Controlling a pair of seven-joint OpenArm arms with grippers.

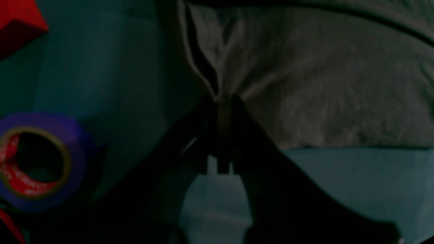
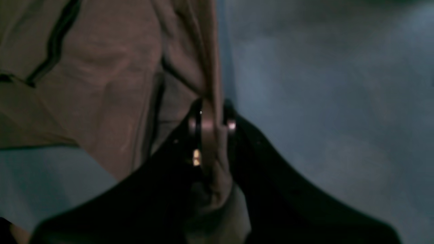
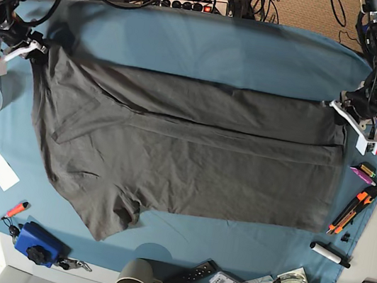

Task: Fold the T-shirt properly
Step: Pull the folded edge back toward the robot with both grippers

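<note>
1. The blue-teal table cloth (image 3: 210,48) covers the counter from its far edge to its near edge, and most other things lie on it.
2. The T-shirt (image 3: 192,164) is spread across the middle of the counter, running almost from the left edge to the right edge. Its far part is doubled over into a long band, and a sleeve juts toward the near edge left of centre. The fabric is wrinkled.
3. The left gripper (image 1: 223,112) is at the right edge of the counter toward the far corner. In the left wrist view its fingers are closed together on a thin pinch of the shirt's edge, with the cloth fanning out from the tips.
4. The right gripper (image 2: 212,118) is at the left edge toward the far corner. In the right wrist view its fingers are clamped on a bunched fold of shirt fabric that passes between them and hangs down behind.
5. A mug (image 3: 136,280) stands at the near edge, just in front of the jutting sleeve but apart from it.
6. A roll of purple tape (image 1: 34,162) lies on the cloth beside the left gripper, clear of the shirt.
7. A black marker (image 3: 330,254) lies near the near right corner, and an orange utility knife (image 3: 352,208) lies along the right edge just past the shirt's side.
</note>
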